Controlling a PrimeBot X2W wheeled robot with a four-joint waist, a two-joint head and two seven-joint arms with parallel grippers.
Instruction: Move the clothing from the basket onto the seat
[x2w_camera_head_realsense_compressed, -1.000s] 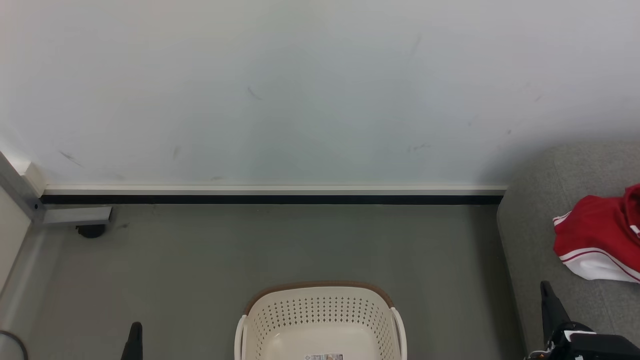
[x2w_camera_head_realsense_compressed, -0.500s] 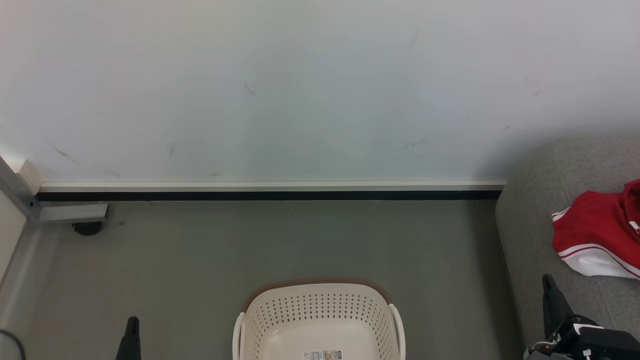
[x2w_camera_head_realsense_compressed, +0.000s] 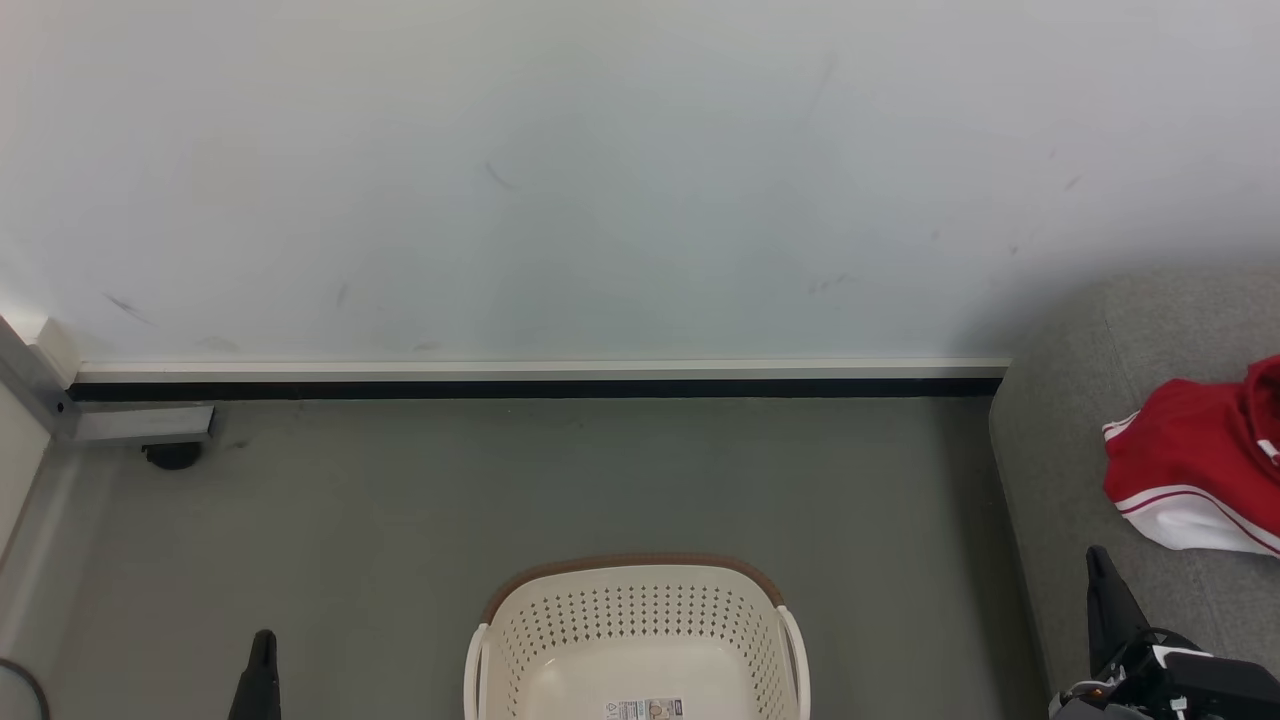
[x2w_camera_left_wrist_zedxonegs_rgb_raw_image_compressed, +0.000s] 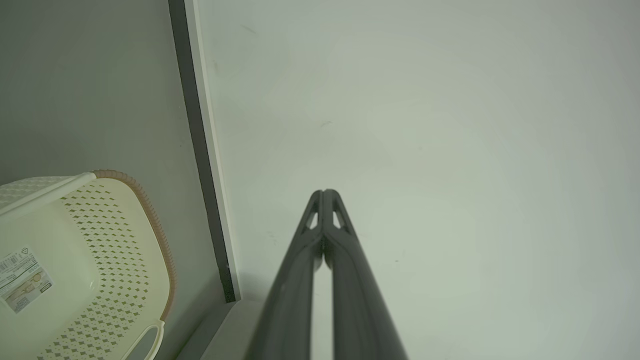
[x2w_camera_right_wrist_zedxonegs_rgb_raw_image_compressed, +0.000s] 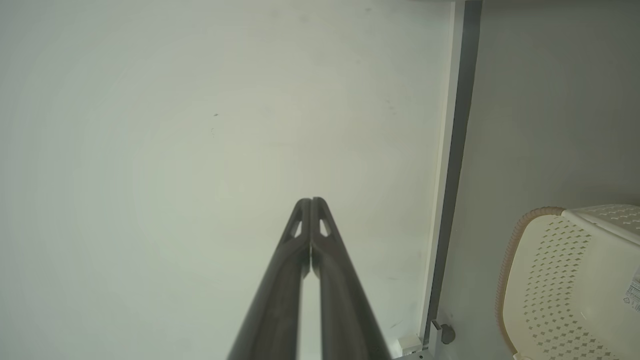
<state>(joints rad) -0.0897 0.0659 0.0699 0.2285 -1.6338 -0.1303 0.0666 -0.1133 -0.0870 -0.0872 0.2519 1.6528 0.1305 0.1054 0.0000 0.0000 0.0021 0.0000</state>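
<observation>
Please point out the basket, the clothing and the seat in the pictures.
basket (x2w_camera_head_realsense_compressed: 640, 612), head view, on its perforated far wall.
clothing (x2w_camera_head_realsense_compressed: 1180, 450), head view, on the red fabric.
seat (x2w_camera_head_realsense_compressed: 1055, 500), head view, on bare grey upholstery left of the clothing.

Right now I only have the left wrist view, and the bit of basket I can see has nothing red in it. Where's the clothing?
Observer: In the head view the clothing lies on the seat, far right.
Operator: Is the right pincer holding any of it?
Observer: No. The right pincer is shut on nothing and points at the wall.
Operator: How does the basket sit relative to the seat?
Observer: The basket stands to the left of the seat, apart from it, with a strip of floor between them.
</observation>
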